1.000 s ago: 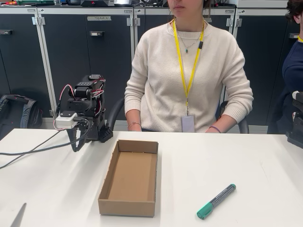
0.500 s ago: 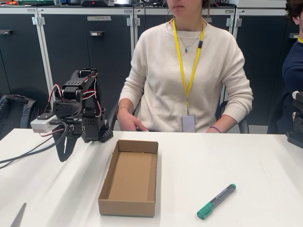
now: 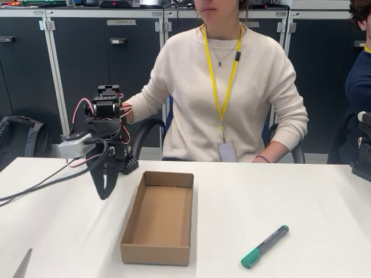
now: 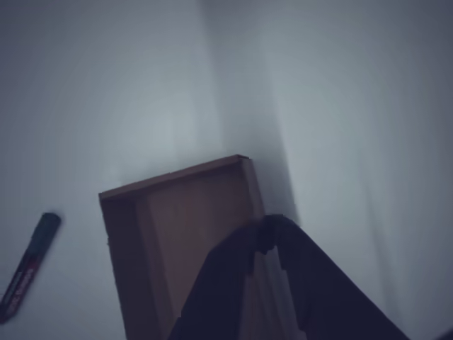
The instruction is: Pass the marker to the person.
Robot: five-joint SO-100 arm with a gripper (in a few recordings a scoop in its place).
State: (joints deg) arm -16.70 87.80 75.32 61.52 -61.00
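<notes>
The gripper (image 3: 105, 186), fingers together and empty, is swinging back rightward toward the cardboard tray (image 3: 157, 217). The marker (image 3: 265, 246) is lying untouched on the table (image 3: 301, 197); pickup is not yet begun.

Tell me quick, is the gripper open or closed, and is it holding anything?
Gripper: closed, holding nothing. The marker lies on the table.

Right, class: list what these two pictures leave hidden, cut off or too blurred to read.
- Marker label: too small in the fixed view, blurred in the wrist view.
- Person's hands: one behind the arm, the other below the table edge.
- Box: near end cut off by the wrist view's bottom edge and the end effector.
</notes>
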